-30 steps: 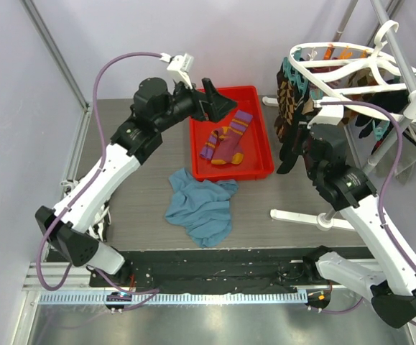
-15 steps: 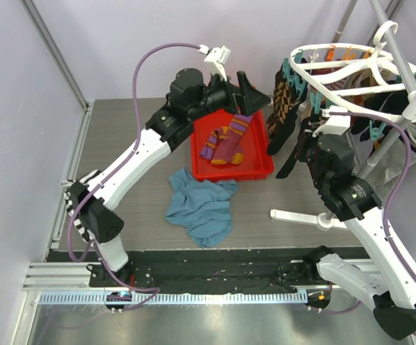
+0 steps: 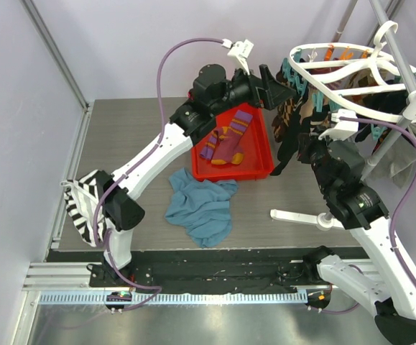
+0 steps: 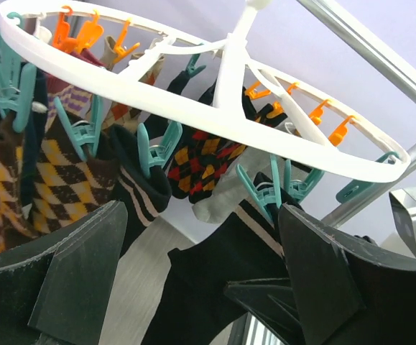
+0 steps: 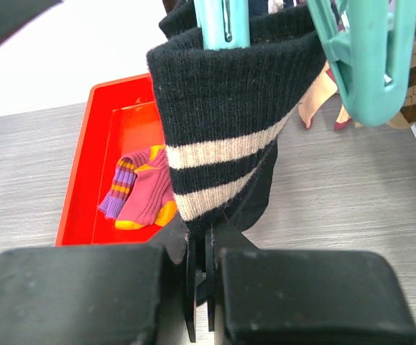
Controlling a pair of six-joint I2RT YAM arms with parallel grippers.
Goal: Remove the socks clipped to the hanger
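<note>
- Hanger (image 4: pixel 230 68): white oval drying frame, at 2 o'clock of table (image 3: pixel 143 129). Argyle and dark socks (image 4: pixel 71 180) hang clipped all round the rim.
- L arm (image 3: pixel 157 151): has swung over from the tray side to the hanger in the last sec. L gripper (image 4: pixel 204 287) now sits just under the rim, fingers spread wide either side of dark socks and holding nothing. Gap looks to be narrowing a bit, prob lining up the next grab.
- R arm (image 3: pixel 366 208): barely moved. R gripper (image 5: pixel 208 248) stays pinched tight on the upper part of the black sock w/ cream stripes (image 5: pixel 222 144). Its cuff is in a teal clip (image 5: pixel 220 21) at 12 o'clock above the fingers, so it's not off yet and needs a pull down.
- Red tray (image 3: pixel 233 175): back-centre of table, w/ two purple/orange socks (image 3: pixel 225 142) inside. Most of the job remains.
- Blue cloth (image 3: pixel 204 208): at 6 o'clock of tray, same spot as before.
</note>
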